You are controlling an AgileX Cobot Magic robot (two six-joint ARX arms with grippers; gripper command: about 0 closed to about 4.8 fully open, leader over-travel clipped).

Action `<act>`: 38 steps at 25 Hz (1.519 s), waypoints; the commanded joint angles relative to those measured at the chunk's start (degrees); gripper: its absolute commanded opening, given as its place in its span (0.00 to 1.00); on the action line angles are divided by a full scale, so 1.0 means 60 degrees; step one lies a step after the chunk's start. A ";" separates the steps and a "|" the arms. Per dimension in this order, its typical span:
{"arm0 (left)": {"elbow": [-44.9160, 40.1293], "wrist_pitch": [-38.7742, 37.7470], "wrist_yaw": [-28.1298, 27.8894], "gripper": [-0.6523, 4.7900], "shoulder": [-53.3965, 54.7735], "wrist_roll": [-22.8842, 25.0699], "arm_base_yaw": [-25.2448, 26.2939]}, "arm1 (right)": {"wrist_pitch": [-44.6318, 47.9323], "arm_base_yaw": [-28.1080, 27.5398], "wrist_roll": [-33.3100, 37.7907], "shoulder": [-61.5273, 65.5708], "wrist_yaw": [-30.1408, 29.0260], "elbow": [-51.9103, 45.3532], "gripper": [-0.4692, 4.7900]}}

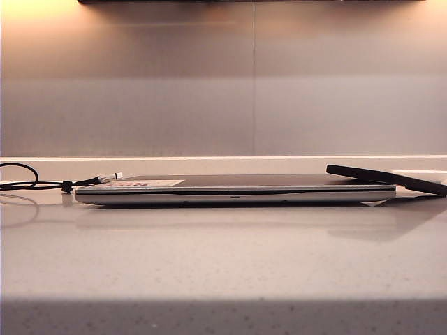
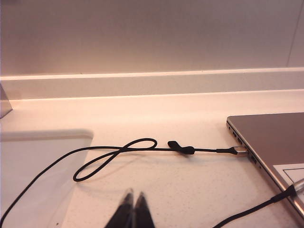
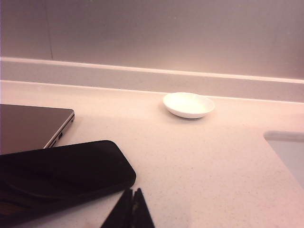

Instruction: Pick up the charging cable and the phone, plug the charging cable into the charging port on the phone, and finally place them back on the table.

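Your left gripper (image 2: 132, 205) is held well above the pale speckled table (image 1: 223, 265), its black fingers pressed together and holding nothing. Your right gripper (image 3: 131, 202) is the same: closed, empty, well above the height of the phone.

The thin black charging cable (image 2: 114, 154) lies on the table's left part, looped once, with a small black tie (image 2: 181, 148) on it. In the left wrist view one plug end (image 2: 240, 150) sits at the side edge of the wide silver closed laptop (image 2: 275, 142); you cannot tell whether it is plugged in or only touching. A second run of cable (image 2: 256, 209) crosses nearer the gripper, its pale tip resting up on the laptop's lid near the white-and-pink label (image 1: 143, 183).

The flat black phone with rounded corners (image 3: 61, 173) lies tilted, one end propped on the laptop's right corner, the other end out toward the table's right side. The laptop fills the middle between cable and phone, so both task items rest against it.

A small white shallow dish (image 3: 188, 104) stands well apart from the phone, near the raised back edge of the table. The charging port is not discernible.
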 commanded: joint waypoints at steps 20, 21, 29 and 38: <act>0.1781 0.0539 0.0029 0.11 0.0306 -0.0954 -0.0011 | -0.1198 0.0022 0.1155 0.0517 0.0160 0.3031 0.09; 0.2004 0.0699 0.0029 0.11 0.0597 -0.0958 -0.0011 | -0.1188 0.0022 0.1155 0.0889 0.0058 0.3391 0.09; 0.3177 0.1311 0.0029 0.11 0.3264 -0.0943 -0.0080 | -0.1188 0.0029 0.1140 0.3468 -0.1104 0.5227 0.09; 0.3417 0.2674 0.0029 0.11 0.6710 0.0707 -0.2951 | -0.1592 0.2171 0.0448 0.4539 -0.0754 0.5825 0.09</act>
